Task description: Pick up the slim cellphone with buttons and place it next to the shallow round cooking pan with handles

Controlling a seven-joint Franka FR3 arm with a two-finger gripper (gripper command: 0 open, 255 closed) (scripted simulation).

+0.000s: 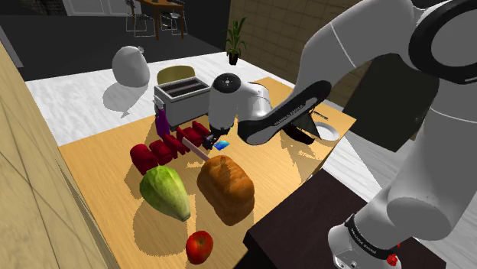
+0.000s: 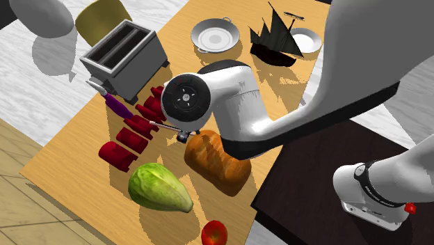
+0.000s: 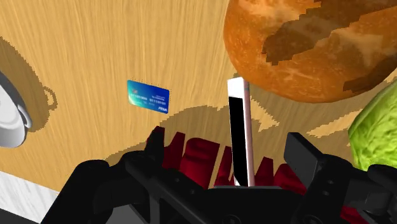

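Lying flat on the table (image 3: 95, 38), one blue card (image 3: 147, 96) bore a white corner word that looked like VISA; its smaller lines could not be read. Near it the gripper (image 3: 227, 141) hung with its jaws wide apart, gripping nothing. One slim phone (image 3: 238, 127), black-faced with a pale pinkish edge, sat between the fingers (image 3: 299, 153), touched by neither. The phone reached over a row of dark red pieces (image 2: 132, 137), at least five, just beside one loaf (image 2: 217, 159) and well apart from the pan (image 2: 214, 35). Also on the table were one toaster (image 2: 125, 59), one cabbage (image 2: 158, 186), one apple (image 2: 214, 233), one model ship (image 2: 277, 38) and one purple-handled knife (image 2: 118, 106). Two pale round dishes stood there: the handled pan and a bowl (image 2: 306, 40) by the ship.
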